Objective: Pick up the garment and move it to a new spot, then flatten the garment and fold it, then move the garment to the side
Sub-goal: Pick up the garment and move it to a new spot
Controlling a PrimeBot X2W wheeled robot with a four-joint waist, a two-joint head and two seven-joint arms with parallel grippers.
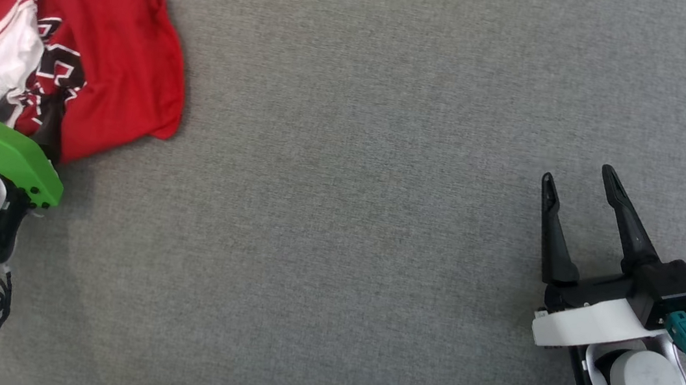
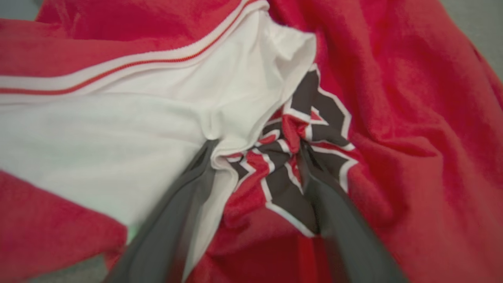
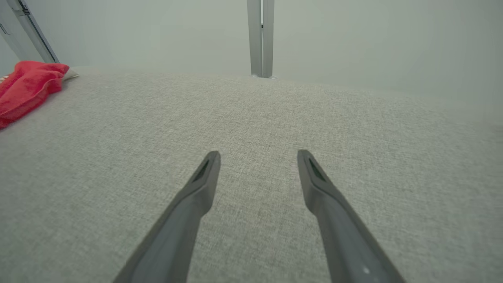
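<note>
The garment (image 1: pixel 118 47) is a crumpled red shirt with a white panel and a black-and-white print, lying at the far left of the grey surface. My left gripper (image 1: pixel 3 111) is down on its near edge, partly hidden under a green wrist cover (image 1: pixel 1 154). In the left wrist view the left gripper (image 2: pixel 255 151) is open, both fingertips pressed into the garment (image 2: pixel 393 98), with a bunch of printed cloth between them. My right gripper (image 1: pixel 577 175) hovers open at the lower right, far from the garment, with nothing between its fingers. In the right wrist view the right gripper (image 3: pixel 258 154) points over bare cloth, with the garment (image 3: pixel 27 84) at far left.
A grey fabric surface (image 1: pixel 346 219) stretches wide between the two arms. At its far edge a pale wall with a vertical metal post (image 3: pixel 261 39) rises.
</note>
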